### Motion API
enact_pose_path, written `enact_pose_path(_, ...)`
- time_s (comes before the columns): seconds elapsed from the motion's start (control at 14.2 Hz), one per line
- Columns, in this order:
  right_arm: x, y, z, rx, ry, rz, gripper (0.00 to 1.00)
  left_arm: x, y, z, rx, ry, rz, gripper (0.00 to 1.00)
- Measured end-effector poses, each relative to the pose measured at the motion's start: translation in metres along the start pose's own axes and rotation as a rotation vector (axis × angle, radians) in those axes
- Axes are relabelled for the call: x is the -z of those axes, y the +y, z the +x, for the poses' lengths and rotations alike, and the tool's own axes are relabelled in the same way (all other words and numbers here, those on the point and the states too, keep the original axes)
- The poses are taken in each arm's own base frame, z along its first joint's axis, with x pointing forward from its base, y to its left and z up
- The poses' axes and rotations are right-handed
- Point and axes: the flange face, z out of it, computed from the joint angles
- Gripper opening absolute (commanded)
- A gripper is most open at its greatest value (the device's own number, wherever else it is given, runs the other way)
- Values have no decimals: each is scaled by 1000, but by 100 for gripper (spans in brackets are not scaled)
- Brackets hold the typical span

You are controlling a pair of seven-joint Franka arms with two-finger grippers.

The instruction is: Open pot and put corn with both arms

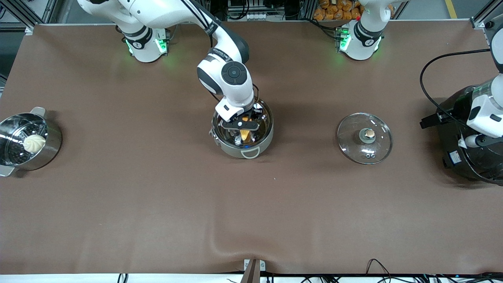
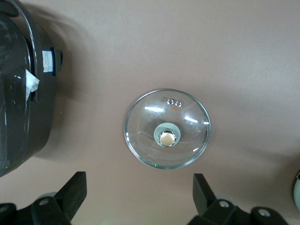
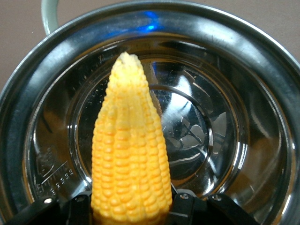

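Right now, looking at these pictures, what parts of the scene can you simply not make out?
- Front view: most of the corn is hidden by the right end effector over the pot.
- Right wrist view: the cob's thick end sits between the fingers, cut off by the frame edge.
- Left wrist view: the left end effector over the lid shows fingertips only.
- Front view: the black cooker is cut off by the edge.
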Motion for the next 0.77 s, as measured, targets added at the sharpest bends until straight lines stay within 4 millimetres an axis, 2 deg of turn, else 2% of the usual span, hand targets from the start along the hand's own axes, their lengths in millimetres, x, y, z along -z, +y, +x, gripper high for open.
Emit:
enact_pose_path(0.14,0,1,1,-1,4,0,97,6,-2,0,3,2,-1,100)
enact_pose_path(0.21,0,2,3,-4,7,1,100,10,-3,-1,5,3,-1,100)
enact_pose_path(0.42,4,6,12,-18,17,8,100,28,-6,-9,9,13,0,100)
enact_pose_path(0.56,14,11,25,-39,32,23,100,37,-7,-14,-26,26,-1,100)
enact_pose_path(0.7,37,18,43,-78,51,59,100,48,-14,-17,-72,45,-2,100)
enact_pose_path(0.77,55,24,52,-110,57,88,100,54,-21,-19,-83,49,-2,100)
